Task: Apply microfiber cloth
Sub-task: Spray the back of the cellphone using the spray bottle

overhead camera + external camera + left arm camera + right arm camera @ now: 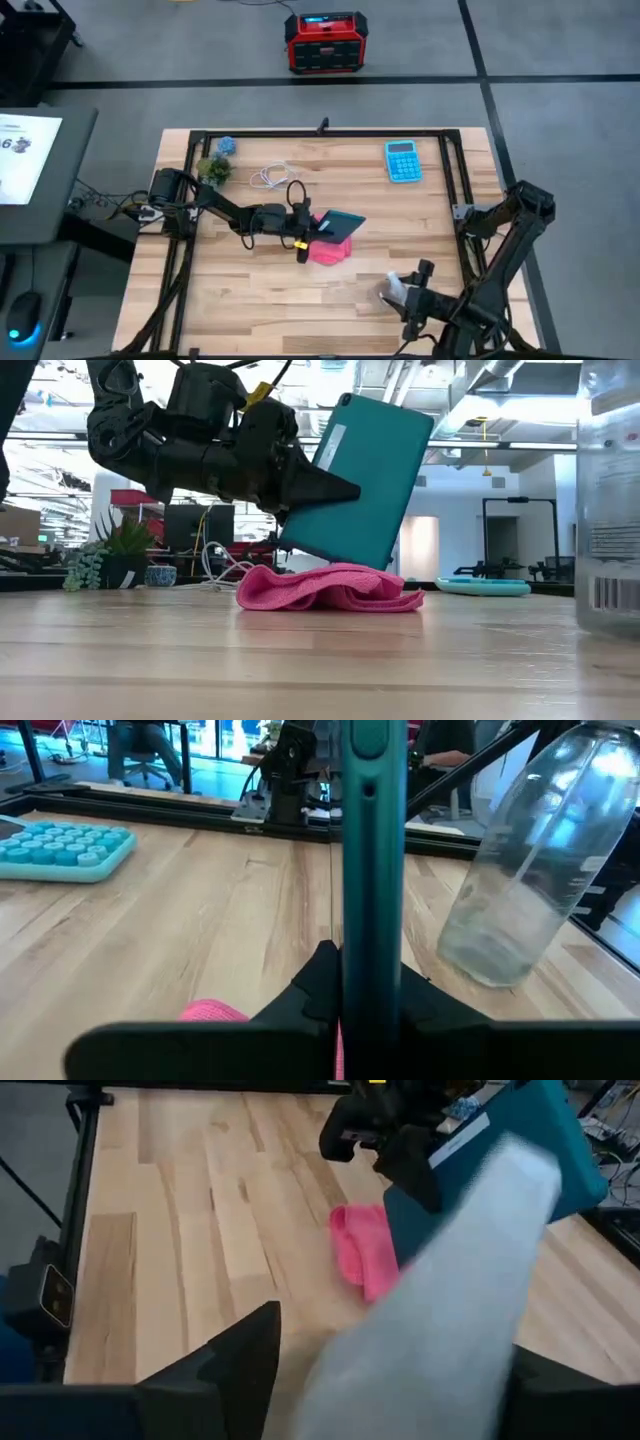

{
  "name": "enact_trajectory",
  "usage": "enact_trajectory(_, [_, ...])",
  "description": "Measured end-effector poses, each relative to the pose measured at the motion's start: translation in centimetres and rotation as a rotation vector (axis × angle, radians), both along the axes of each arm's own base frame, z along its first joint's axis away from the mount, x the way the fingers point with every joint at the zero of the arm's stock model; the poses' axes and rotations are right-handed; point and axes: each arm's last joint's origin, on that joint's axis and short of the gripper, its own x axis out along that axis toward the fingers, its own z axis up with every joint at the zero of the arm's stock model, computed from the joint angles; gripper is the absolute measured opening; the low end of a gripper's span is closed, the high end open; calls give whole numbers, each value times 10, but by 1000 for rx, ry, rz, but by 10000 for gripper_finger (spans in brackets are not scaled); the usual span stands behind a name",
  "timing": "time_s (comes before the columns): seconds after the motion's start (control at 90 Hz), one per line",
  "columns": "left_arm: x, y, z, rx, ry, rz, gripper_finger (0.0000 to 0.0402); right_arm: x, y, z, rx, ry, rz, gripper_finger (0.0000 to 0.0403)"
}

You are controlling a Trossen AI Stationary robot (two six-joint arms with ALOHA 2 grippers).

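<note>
The microfiber cloth [330, 251] [330, 588] lies bunched up, bright pink, on the wooden table's middle. My left gripper [306, 236] [335, 490] is shut on a teal phone [342, 225] [365, 480], which stands tilted just over the cloth. Near the front right, my right gripper [402, 297] [400, 1380] is shut on a clear bottle [392, 289] [450, 1290]. My left gripper pinches the teal phone's two flat faces [372, 960] between its fingers, coming level from the table's left. The phone stands on edge, leaning; its lower end [335, 557] is at the cloth's top, touching or not I cannot tell. My right gripper has the clear bottle's body [430, 1340] between its two fingers [235, 1365], one on each side. The bottle stands upright between the fingers. Whether its bottom [485, 965] rests on the table cannot be told.
A blue calculator [403, 160] lies at the far right. A white cable [270, 178] and small plants [214, 165] sit at the far left. A black frame [452, 170] runs along the table's edges. Bare wood shows in the near left.
</note>
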Motion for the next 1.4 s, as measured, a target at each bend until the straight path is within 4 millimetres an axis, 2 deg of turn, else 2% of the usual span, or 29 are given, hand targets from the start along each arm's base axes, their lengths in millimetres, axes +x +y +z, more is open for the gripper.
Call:
enact_trajectory(0.344, [0, 0, 0, -4, -4, -4, 9, 1, 0, -3, 29, -40, -29, 214])
enact_trajectory(0.756, [0, -1, 0, -8, -2, -6, 9, 0, -1, -1, 55, -57, -43, 255])
enact_trajectory(1.4, [0, -2, 0, -3, -1, -12, 9, 2, 1, 4, 111, -87, -61, 256])
